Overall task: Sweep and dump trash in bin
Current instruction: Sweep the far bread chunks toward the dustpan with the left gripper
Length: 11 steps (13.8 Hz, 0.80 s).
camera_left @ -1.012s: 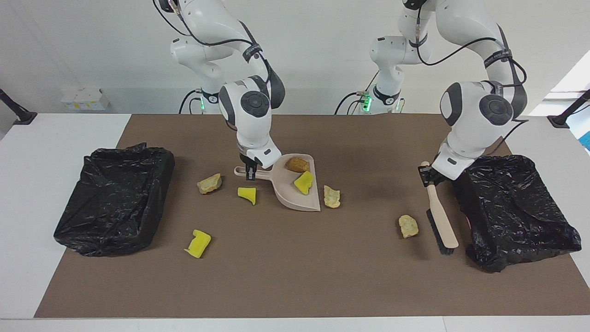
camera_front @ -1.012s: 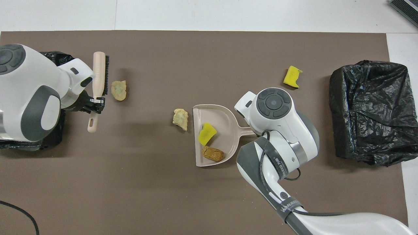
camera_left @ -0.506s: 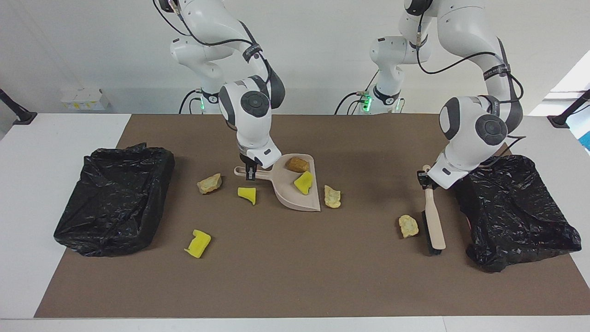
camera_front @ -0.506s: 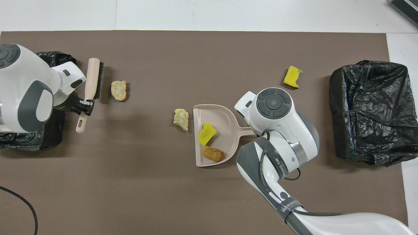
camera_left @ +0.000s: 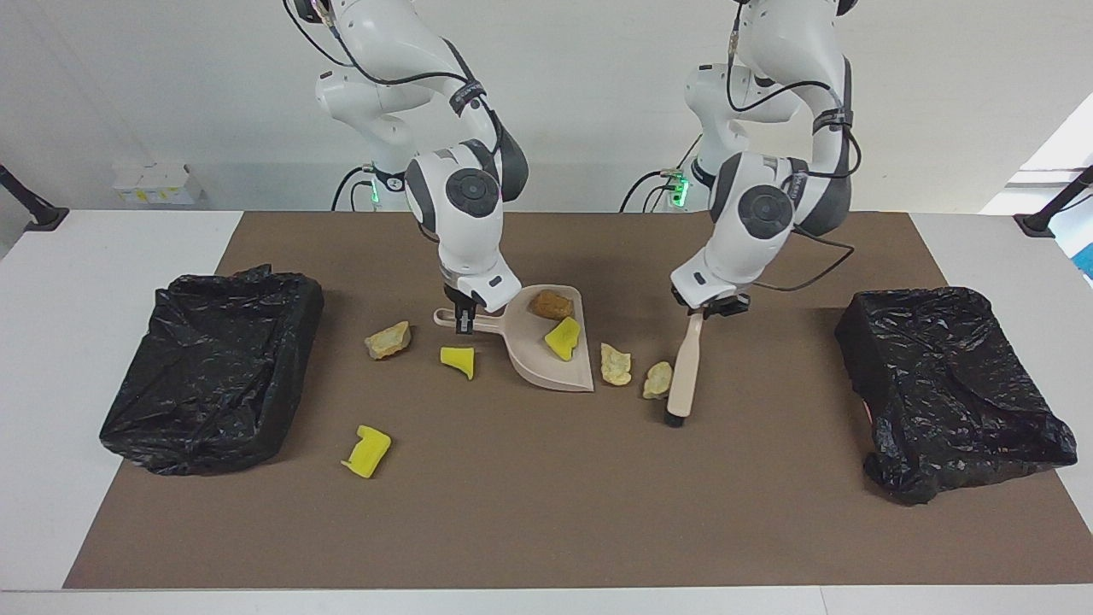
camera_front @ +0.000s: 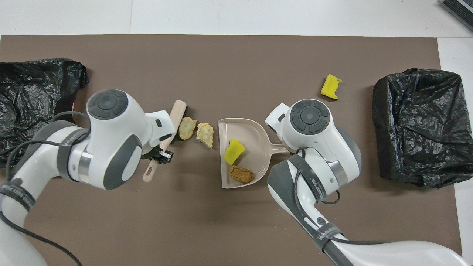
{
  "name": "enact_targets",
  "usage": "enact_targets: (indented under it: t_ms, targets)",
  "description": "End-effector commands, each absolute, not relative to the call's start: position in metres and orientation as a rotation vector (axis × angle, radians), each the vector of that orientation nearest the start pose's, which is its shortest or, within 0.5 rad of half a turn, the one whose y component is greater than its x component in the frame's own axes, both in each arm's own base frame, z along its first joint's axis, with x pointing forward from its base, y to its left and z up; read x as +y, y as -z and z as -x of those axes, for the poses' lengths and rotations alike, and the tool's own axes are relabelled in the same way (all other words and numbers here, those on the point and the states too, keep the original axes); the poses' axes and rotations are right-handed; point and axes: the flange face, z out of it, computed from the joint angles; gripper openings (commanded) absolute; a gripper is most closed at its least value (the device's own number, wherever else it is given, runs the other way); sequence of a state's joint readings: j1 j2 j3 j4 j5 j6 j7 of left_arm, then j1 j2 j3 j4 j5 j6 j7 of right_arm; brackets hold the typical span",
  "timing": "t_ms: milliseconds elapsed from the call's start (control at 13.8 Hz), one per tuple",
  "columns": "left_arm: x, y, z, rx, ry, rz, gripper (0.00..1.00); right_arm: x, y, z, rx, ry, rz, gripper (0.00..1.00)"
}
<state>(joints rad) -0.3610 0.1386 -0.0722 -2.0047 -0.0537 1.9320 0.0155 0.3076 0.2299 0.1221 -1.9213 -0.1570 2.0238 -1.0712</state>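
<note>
My right gripper [camera_left: 464, 321] is shut on the handle of the beige dustpan [camera_left: 546, 371], which rests on the mat. In the pan lie a brown lump [camera_left: 550, 304] and a yellow chunk [camera_left: 563, 338]. My left gripper [camera_left: 702, 309] is shut on the beige brush [camera_left: 683, 376], bristles down on the mat. A tan lump [camera_left: 657, 380] lies against the brush, and another [camera_left: 615, 365] at the pan's mouth. Beside the pan's handle lie a yellow chunk [camera_left: 458, 360] and a tan lump [camera_left: 388, 339]. Another yellow chunk [camera_left: 366, 450] lies farther from the robots.
Two bins lined with black bags stand on the brown mat, one [camera_left: 213, 367] at the right arm's end and one [camera_left: 948, 384] at the left arm's end. In the overhead view the right arm's wrist [camera_front: 310, 118] covers the dustpan's handle.
My left arm has swept the brush from beside its bin toward the dustpan, pushing one tan lump along until it lies beside the lump at the pan's mouth. The right arm has not moved.
</note>
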Motion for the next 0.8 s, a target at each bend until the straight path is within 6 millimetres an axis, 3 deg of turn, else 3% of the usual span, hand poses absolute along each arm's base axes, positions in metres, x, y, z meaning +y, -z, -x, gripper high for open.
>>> enact_targets:
  t_ms: [0,289,723]
  targets:
    - [-0.277,-0.384,-0.466,0.694,-0.344,3.116,0.0,0.235,-0.365,-0.541,2.132,0.222,-2.171,0.0]
    - [-0.34,-0.398,-0.43,0.546,-0.38,3.204,0.0,0.235,-0.365,-0.541,2.132,0.222,-2.171,0.0]
    - [-0.361,-0.443,-0.44,0.285,-0.319,3.32,0.0,0.235,-0.365,-0.541,2.134,0.222,-2.169,0.0]
